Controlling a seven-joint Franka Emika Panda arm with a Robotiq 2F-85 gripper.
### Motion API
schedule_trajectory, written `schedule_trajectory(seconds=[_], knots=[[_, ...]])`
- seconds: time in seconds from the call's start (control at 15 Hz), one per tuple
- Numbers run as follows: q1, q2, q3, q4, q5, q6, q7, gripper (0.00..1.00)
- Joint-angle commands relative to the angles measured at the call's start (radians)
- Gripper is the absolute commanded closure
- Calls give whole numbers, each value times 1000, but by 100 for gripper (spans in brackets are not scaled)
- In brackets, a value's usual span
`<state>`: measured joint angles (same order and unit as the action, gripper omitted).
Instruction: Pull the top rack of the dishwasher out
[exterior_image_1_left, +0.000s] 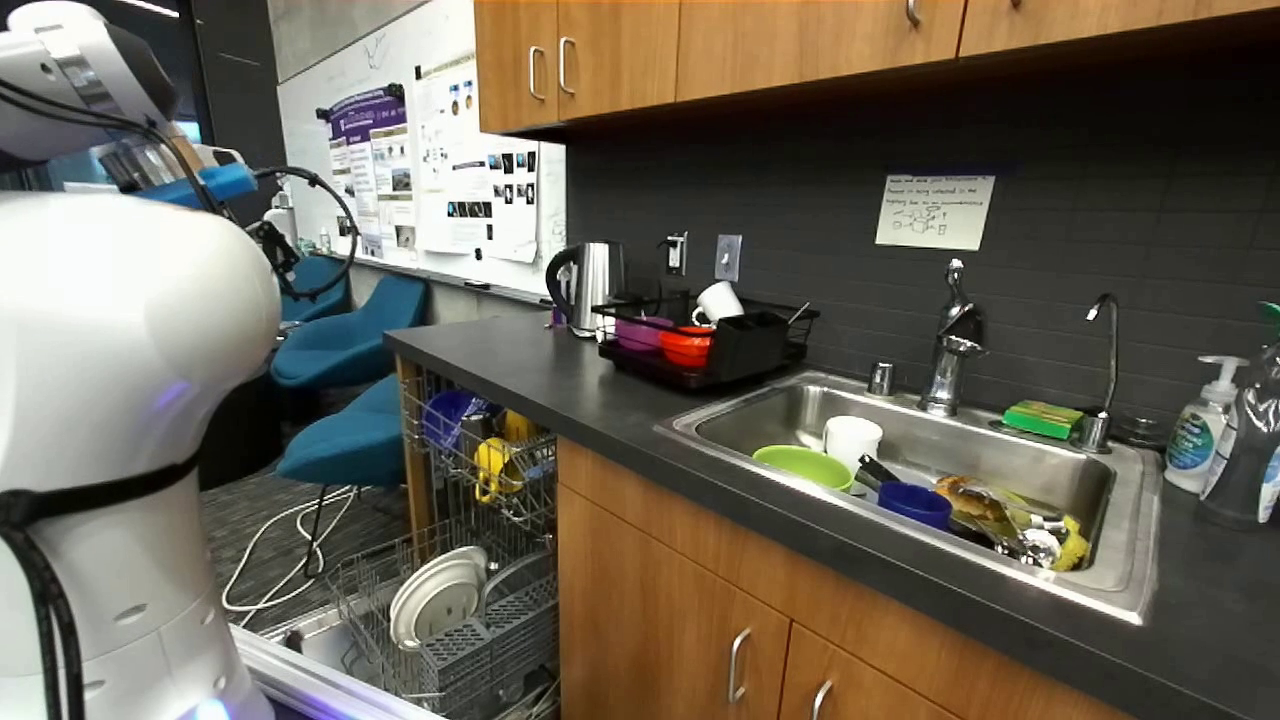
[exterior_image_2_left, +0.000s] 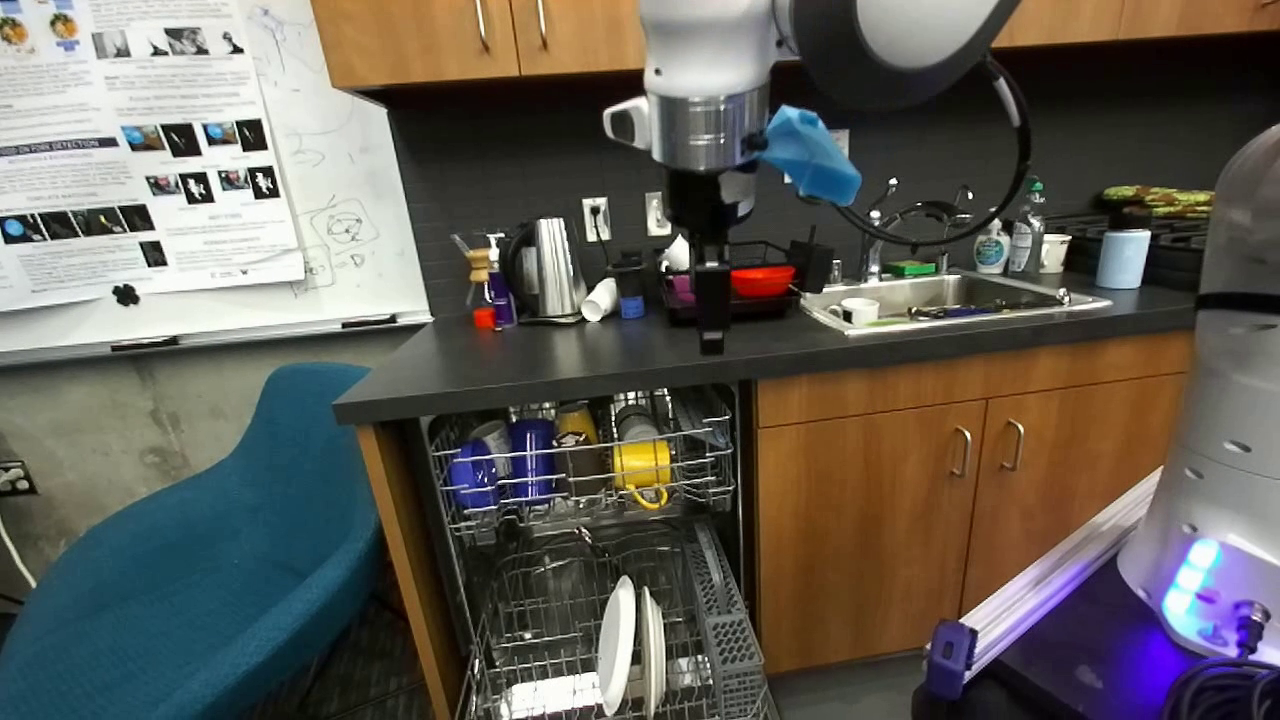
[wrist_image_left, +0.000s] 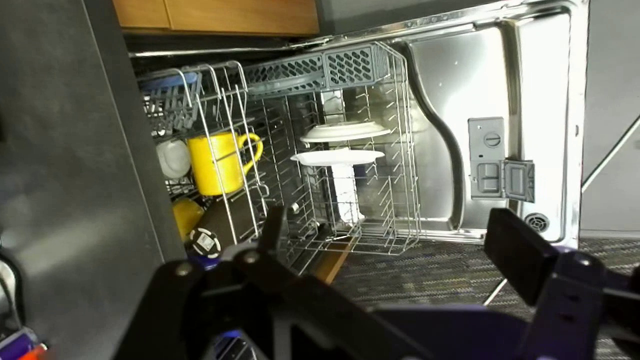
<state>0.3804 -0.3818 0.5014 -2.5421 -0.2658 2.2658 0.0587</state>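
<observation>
The dishwasher (exterior_image_2_left: 746, 500) stands open under the counter, its door (wrist_image_left: 465, 65) lowered. Its top rack (exterior_image_2_left: 715, 475), a pale wire basket, sits under the countertop, with a blue cup (exterior_image_2_left: 533, 460) and a yellow mug (exterior_image_2_left: 642, 463) among its wires. At left in the wrist view, the front wires of that rack and the mug's handle poke out past the counter edge. My gripper (exterior_image_2_left: 712, 345) points down at about counter height, higher than the rack and apart from it. The wrist view shows the gripper (wrist_image_left: 390, 230) open, nothing between its fingers.
Below, the lower rack (wrist_image_left: 412, 165) extends over the door with white plates (wrist_image_left: 345, 131). The dark countertop (exterior_image_2_left: 480, 375) overhangs the top rack. A kettle (exterior_image_2_left: 555, 270) and a black dish drainer (exterior_image_1_left: 750, 345) stand on it. A teal chair (exterior_image_2_left: 250, 550) is beside the cabinet.
</observation>
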Motion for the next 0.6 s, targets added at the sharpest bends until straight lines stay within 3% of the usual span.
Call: schedule_trajectory(seconds=[0.0,0.27,0.53], knots=[[-34,126,53,47,-130,79,117,0],[-67,230,114,62,-350,122,326,0],[-47,322,132,66,-582,99,514,0]])
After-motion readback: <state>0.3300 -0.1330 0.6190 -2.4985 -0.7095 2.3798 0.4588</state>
